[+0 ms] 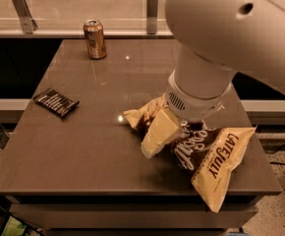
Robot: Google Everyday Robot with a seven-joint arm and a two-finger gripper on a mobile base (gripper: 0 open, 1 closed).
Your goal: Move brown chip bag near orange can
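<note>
Grey table [83, 146]: brown chip bag [216, 156] is covered by gripper [155, 139] near front-right corner, grasp cannot be told; orange can [95, 39], far-left corner, is not yet neared.

One table [83, 146] is carrying three things: one bag [216, 156], one can [95, 32] and one black packet [56, 102]. One gripper [155, 139] is sitting over the bag's left end, and one arm [221, 28] is hanging above the bag.
</note>
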